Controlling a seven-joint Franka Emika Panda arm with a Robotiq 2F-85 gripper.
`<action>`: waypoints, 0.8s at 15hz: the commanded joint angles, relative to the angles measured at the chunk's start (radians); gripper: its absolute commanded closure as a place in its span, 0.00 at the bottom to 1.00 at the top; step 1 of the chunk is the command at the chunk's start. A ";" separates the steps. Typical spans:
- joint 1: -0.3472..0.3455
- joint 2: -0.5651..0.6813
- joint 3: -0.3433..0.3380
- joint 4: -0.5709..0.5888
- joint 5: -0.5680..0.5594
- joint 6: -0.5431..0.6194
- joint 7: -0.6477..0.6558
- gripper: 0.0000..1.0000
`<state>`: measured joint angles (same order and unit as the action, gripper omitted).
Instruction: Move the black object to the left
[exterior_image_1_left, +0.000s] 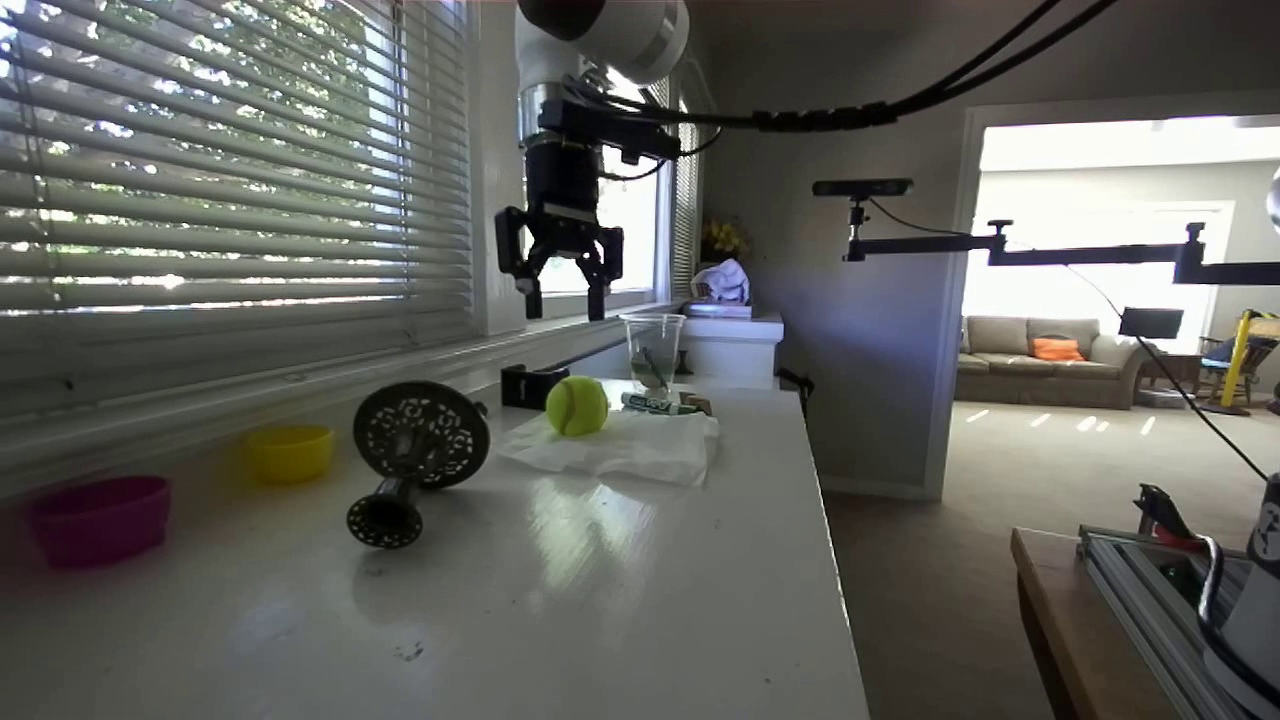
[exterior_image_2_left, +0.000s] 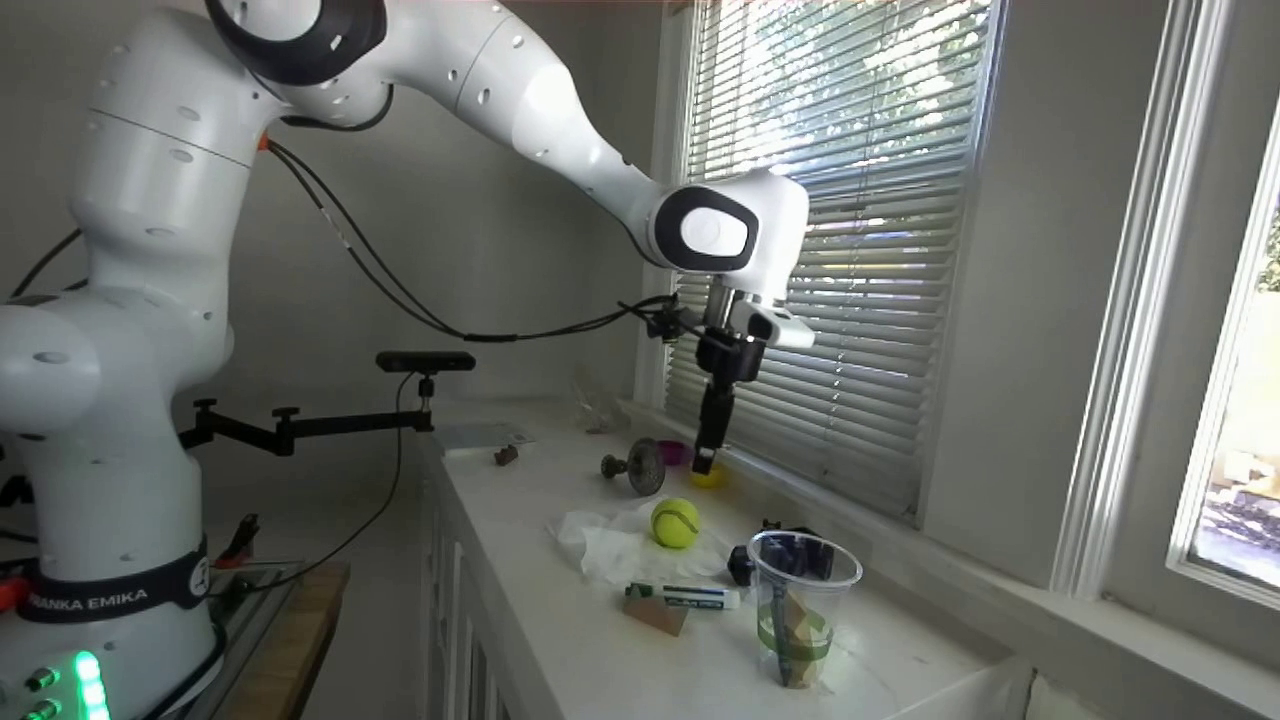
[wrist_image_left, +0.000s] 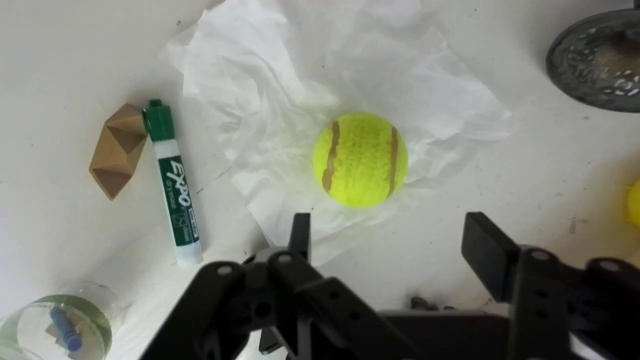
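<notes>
Hovers over the white counter (exterior_image_1_left: 700, 560) with the fingers of the gripper (exterior_image_1_left: 565, 306) spread wide. Hangs well apart from the black object (exterior_image_1_left: 528, 386) on the counter, at ten o'clock from the tennis ball (exterior_image_1_left: 577, 407) in an exterior view. Seems to hide most of it in the wrist view, toward six o'clock.

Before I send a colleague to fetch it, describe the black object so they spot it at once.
Start at the window with blinds, then the white counter beneath it, then the yellow tennis ball. The black object sits on that ball's window side. It is blocky and angular, unlike the round, pierced dark disc.
</notes>
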<state>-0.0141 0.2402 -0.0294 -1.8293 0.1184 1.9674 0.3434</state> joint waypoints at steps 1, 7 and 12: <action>-0.020 0.086 -0.009 0.122 0.030 -0.004 -0.051 0.24; -0.056 0.181 -0.002 0.230 0.043 -0.004 -0.191 0.16; -0.087 0.225 0.006 0.271 0.029 -0.009 -0.380 0.25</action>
<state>-0.0728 0.4296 -0.0373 -1.6112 0.1242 1.9722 0.0680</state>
